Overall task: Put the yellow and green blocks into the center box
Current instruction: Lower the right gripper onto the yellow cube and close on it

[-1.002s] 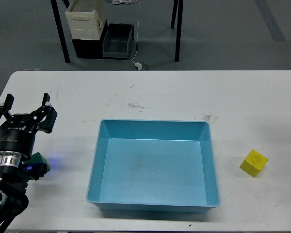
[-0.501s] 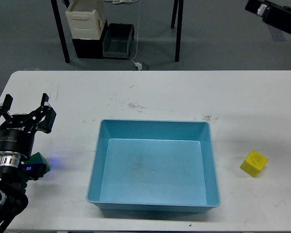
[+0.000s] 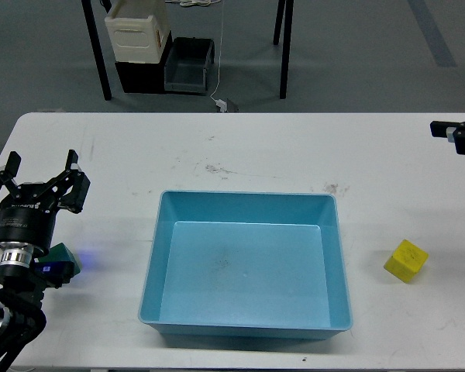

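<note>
The light blue box [image 3: 160,256] sits empty at the table's center. A yellow block [image 3: 405,260] lies on the table to the right of the box. A green block [image 3: 63,256] lies to the left of the box and is partly hidden under my left arm. My left gripper [image 3: 39,177] is open and empty, with its fingers spread just beyond the green block. My right gripper [image 3: 459,130] shows small and dark at the right edge, well beyond the yellow block. It is cut off by the frame.
The white table [image 3: 240,147] has smudges behind the box. On the floor beyond the table stand black table legs [image 3: 98,54], a cream container [image 3: 136,31], a dark bin [image 3: 187,66] and a white cable.
My right arm came into view at the top right, then dropped to the right edge above the table. The left arm and both blocks have not moved.
</note>
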Tool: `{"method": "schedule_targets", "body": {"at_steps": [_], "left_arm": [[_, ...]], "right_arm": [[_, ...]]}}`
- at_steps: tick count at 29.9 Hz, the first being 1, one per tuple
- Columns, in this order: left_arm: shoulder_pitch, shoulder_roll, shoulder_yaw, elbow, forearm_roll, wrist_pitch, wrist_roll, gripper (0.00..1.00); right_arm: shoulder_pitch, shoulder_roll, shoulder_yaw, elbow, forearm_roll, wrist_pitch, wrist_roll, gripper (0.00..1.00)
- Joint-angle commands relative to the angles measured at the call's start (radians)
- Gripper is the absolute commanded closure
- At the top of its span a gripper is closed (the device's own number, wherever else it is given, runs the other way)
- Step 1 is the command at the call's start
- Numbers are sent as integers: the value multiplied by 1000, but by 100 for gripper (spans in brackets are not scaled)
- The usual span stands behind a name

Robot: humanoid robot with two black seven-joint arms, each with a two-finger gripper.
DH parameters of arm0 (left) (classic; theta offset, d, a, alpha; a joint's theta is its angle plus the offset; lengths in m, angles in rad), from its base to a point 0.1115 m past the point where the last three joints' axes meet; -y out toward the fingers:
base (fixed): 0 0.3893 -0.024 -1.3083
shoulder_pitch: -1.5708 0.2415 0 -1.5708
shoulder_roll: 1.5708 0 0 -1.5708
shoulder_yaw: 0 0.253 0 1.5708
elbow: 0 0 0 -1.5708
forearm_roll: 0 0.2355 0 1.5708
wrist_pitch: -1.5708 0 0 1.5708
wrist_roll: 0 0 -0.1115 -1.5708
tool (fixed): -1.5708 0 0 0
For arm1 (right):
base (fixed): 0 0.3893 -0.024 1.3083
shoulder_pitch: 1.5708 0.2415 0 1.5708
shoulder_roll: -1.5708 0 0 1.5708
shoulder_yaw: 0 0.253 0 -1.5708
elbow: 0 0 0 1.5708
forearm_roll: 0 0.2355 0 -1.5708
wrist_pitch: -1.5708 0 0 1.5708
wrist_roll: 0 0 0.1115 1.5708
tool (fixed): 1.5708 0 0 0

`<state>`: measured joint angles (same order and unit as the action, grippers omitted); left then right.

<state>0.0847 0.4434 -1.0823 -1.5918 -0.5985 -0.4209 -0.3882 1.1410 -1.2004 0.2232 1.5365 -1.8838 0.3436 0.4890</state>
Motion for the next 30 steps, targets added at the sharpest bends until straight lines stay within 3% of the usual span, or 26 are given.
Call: {"method": "schedule_targets", "body": {"at_steps": [1, 11, 24, 30], "left_arm": [[1, 0, -1, 7, 0, -2, 0, 0], [0, 0, 1, 13, 0, 1, 0, 0], [1, -2, 1, 15, 0, 2, 0, 0], [1, -2, 1, 16, 0, 1, 0, 0]], "right_arm": [[0, -1, -108, 11, -41, 0, 0, 0], [-15, 19, -284, -18, -46, 3, 0, 0], [-76, 209, -301, -148, -50, 3, 0, 1], [-78, 275, -326, -206, -63, 60, 0, 1]]}}
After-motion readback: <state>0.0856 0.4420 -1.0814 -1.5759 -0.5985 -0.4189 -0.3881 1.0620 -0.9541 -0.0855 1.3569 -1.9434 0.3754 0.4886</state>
